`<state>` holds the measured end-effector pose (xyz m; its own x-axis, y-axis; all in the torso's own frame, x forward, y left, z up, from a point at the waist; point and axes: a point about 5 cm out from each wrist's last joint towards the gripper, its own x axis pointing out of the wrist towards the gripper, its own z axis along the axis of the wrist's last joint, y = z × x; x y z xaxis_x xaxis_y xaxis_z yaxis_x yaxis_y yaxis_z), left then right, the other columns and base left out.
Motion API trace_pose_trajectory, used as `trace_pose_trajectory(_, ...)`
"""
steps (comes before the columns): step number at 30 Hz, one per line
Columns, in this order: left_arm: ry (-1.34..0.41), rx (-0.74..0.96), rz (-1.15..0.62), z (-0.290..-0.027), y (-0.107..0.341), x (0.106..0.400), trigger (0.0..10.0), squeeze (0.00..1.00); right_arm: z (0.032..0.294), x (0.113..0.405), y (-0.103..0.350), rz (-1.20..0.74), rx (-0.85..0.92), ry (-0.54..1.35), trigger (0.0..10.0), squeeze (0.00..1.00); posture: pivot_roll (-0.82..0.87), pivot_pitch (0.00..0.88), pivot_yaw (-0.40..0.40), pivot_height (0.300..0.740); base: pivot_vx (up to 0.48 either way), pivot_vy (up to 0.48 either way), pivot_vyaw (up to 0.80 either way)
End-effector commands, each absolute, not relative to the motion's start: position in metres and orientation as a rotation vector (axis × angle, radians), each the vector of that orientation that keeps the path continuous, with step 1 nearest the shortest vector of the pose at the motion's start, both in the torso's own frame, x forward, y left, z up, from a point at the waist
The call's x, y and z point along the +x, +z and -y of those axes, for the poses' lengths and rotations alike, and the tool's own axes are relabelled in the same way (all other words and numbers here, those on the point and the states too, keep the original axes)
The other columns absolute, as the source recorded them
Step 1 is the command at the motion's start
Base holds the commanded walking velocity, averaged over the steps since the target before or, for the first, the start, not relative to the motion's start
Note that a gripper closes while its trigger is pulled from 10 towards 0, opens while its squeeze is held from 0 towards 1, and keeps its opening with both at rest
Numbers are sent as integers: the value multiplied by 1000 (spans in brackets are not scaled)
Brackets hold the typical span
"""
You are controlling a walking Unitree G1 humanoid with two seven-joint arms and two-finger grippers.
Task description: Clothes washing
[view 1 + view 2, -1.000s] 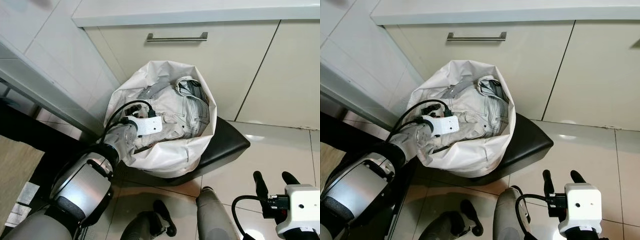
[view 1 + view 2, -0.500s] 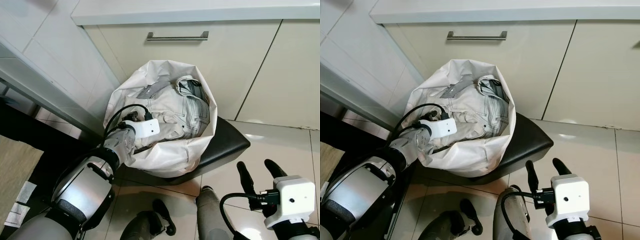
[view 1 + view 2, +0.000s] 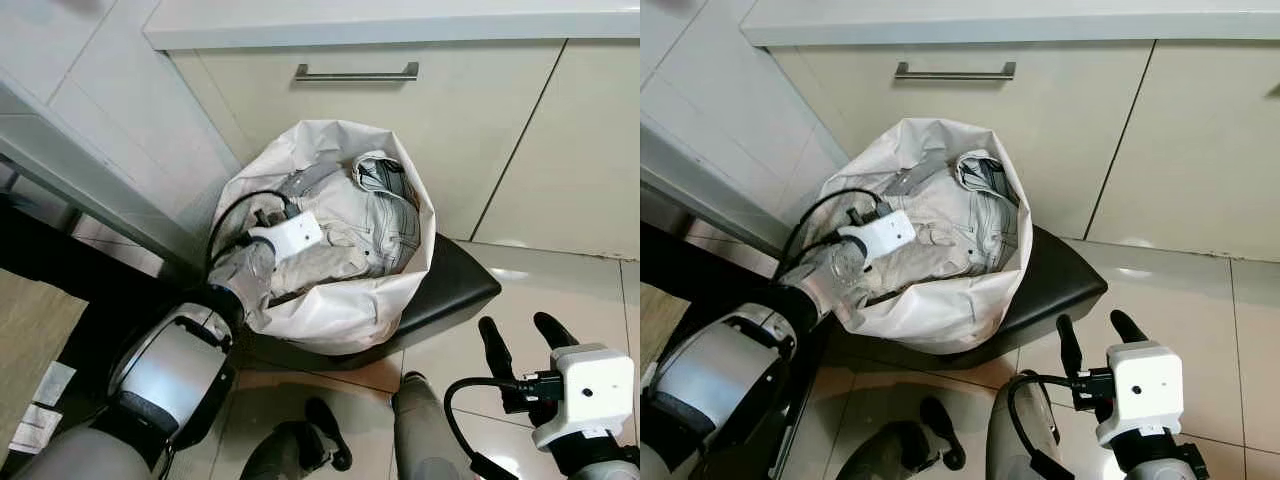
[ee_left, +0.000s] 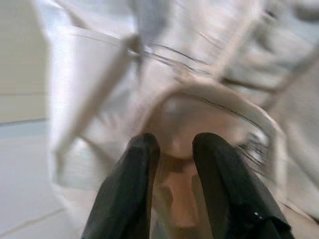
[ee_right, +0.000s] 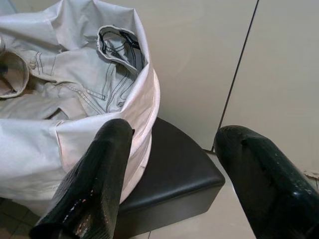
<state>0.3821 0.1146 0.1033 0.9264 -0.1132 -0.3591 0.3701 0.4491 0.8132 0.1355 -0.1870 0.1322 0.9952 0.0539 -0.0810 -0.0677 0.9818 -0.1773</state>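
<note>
Left end effector (image 4: 172,159) is open among pale clothes (image 3: 345,235) (no legible writing) in bag (image 3: 340,310).

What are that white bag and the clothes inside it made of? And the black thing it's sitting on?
The bag looks like thin coated fabric or plastic sheet: smooth, faintly shiny, crumpled in stiff folds. The clothes look like pale denim: matte, with dark double-stitched seams. The stool seems padded with black leather or vinyl, judging by its soft sheen and rounded edge.

Bright, even indoor light; left wrist view motion-blurred; floor glare.
</note>
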Motion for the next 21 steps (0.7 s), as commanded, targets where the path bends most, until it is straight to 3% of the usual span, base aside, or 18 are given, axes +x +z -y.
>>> trace_pose_trajectory(1,-265,1045,-274,-124,104,383,0,0,187,133,125,-114,-178,55,10000,0,-556,290,259,726,0,0,0)
trace_pose_trajectory(11,-285,1048,-228,-117,117,389,0,0,188,132,123,-122,-179,48,10000,0,-545,287,256,726,0,0,0)
trace_pose_trajectory(12,-287,1061,-224,-117,118,389,10000,0,188,132,123,-125,-180,53,10000,0,-542,286,253,726,0,0,0)
trace_pose_trajectory(20,-329,1163,-227,-120,116,388,10000,0,187,135,120,-132,-183,70,10000,0,-532,283,248,726,0,0,0)
trace_pose_trajectory(21,-331,1167,-237,-121,114,388,10000,482,187,135,120,-132,-183,70,10000,0,-533,283,246,726,0,0,0)
